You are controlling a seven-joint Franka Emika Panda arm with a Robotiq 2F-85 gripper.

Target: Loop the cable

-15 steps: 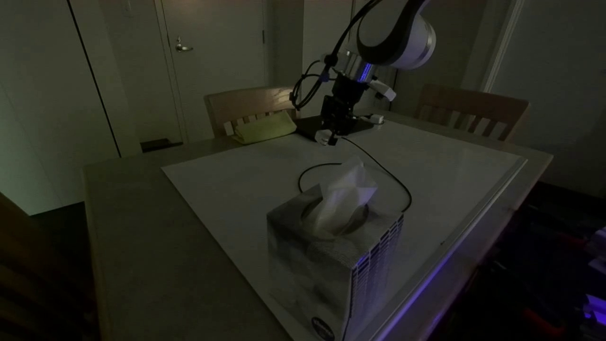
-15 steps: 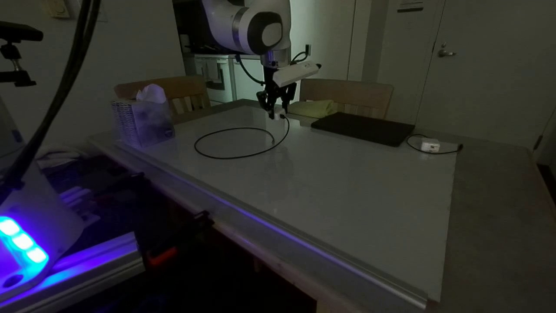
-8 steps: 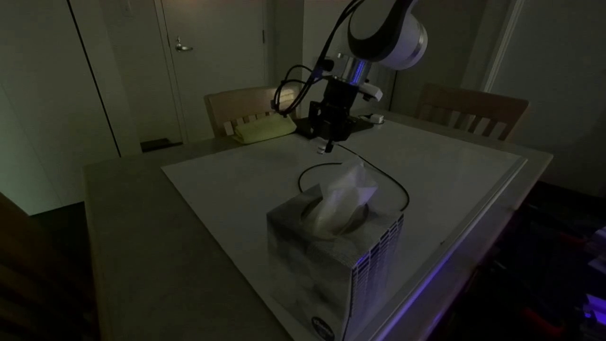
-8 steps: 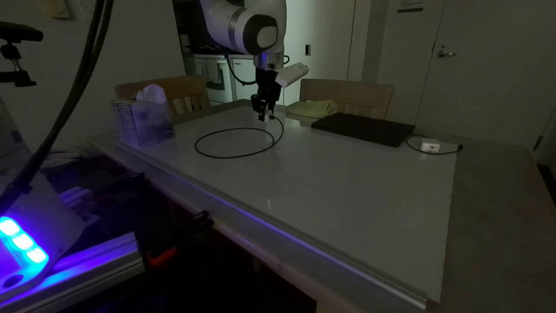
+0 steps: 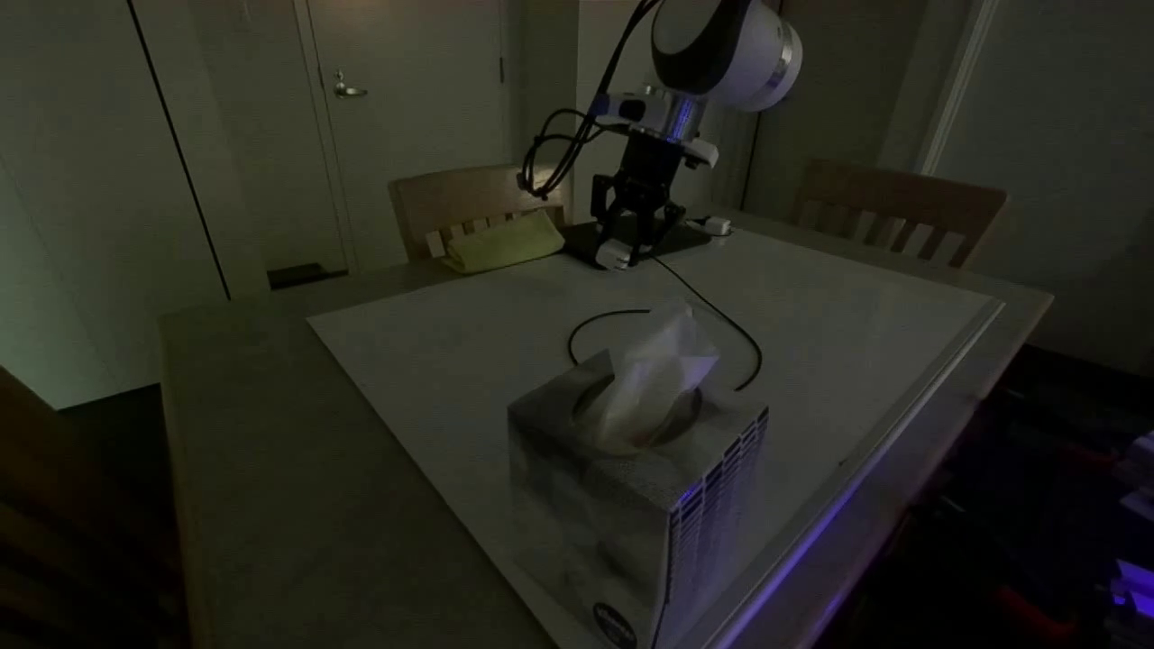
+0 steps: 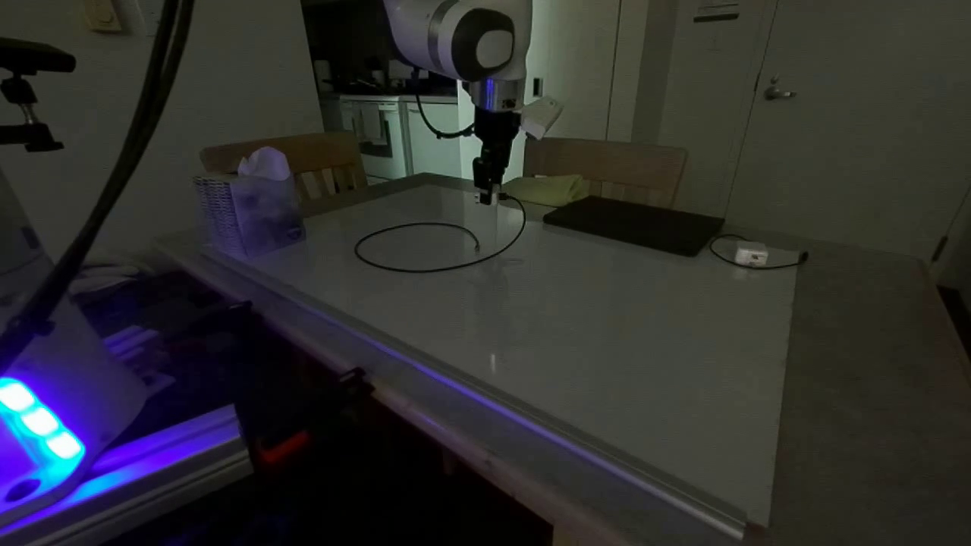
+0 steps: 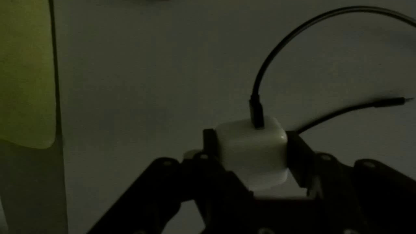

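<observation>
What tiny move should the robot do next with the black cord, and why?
Maybe carry the white plug over the loose end: the end effector grips the plug, and in an exterior view the black cord curves round without crossing itself.

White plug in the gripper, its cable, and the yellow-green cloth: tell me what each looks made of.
White plug: likely hard plastic, glossy; smooth rounded corners, with a small glint.
Cable: probably flexible plastic or rubber, slight sheen; it bends smoothly, a pale highlight along it.
Yellow-green cloth: seemingly soft, matte fabric, going by its rounded folds; fiber unclear.
</observation>
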